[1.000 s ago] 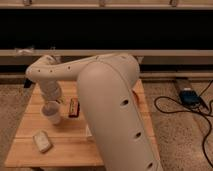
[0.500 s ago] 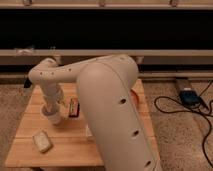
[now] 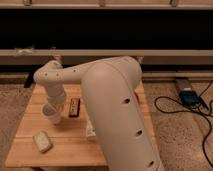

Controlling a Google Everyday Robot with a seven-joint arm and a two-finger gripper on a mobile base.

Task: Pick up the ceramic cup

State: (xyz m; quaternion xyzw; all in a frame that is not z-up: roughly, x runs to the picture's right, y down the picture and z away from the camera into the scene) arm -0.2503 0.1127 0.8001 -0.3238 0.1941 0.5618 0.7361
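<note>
The ceramic cup (image 3: 50, 113) is small, white and tapered, and stands upright on the left part of the wooden table (image 3: 27, 122). My gripper (image 3: 56, 101) hangs from the white wrist directly over the cup, at its rim, and is mostly hidden by the wrist. My bulky white arm crosses the middle of the view and hides the table's right side.
A dark red bar-shaped packet (image 3: 74, 107) lies just right of the cup. A pale sponge-like block (image 3: 42, 141) lies near the front left corner. A white bottle (image 3: 90, 131) peeks out beside the arm. Cables and a blue box (image 3: 189, 95) lie on the floor at right.
The wrist has shifted slightly right and settled over the cup. The cup stays in the same place on the table.
</note>
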